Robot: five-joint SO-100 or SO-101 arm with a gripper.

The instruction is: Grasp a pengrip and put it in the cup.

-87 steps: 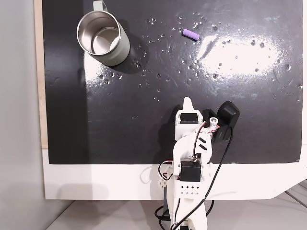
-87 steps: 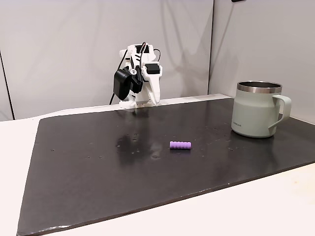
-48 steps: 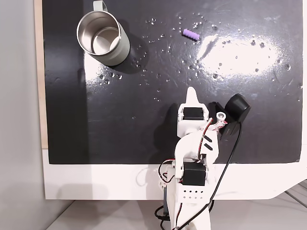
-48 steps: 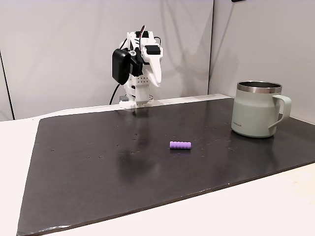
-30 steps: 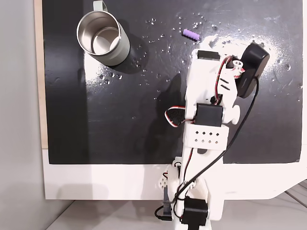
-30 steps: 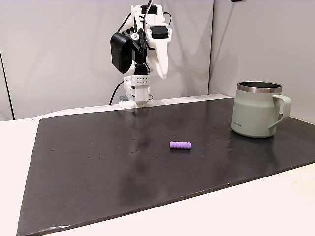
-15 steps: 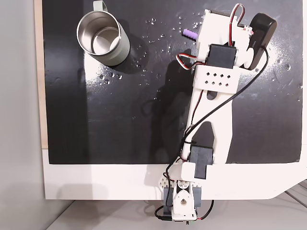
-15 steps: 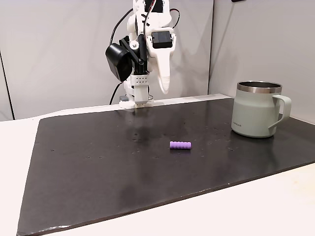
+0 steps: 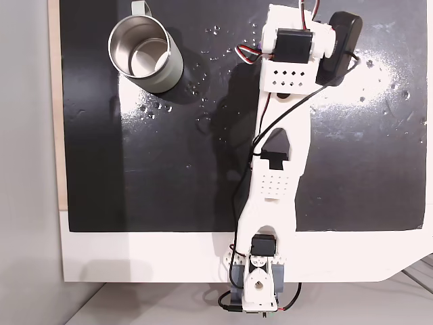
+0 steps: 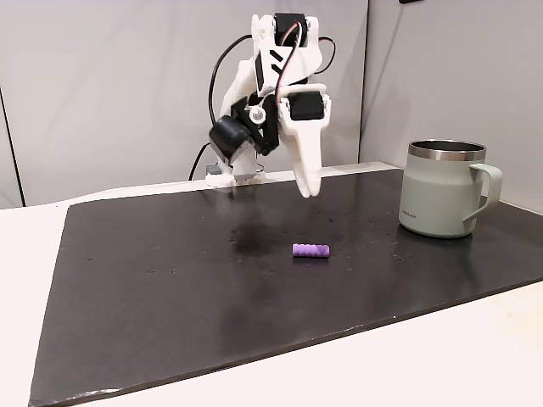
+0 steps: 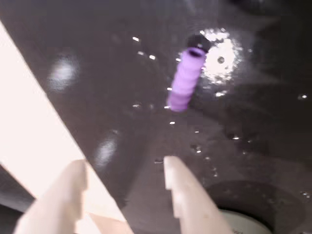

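We see the end effector [image 10: 306, 190] released, fingers apart, hovering above the counter [image 10: 170, 280]; pengrip [image 11: 186, 79] lies flat at its 12 o'clock in wrist view. Cup [image 10: 441, 188] logo unreadable.

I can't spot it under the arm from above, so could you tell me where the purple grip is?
In a fixed view the purple grip lies on the black mat, below the gripper, left of the cup.

I see a white table [image 10: 475, 356] carrying a glossy black mat [image 10: 170, 297] that covers most of its top. In a fixed view from above, strong light glares off the mat's right half [image 9: 379, 74], speckled with small droplets. Behind the far edge stand plain pale grey wall panels [image 10: 110, 85], with faint shadows on them.
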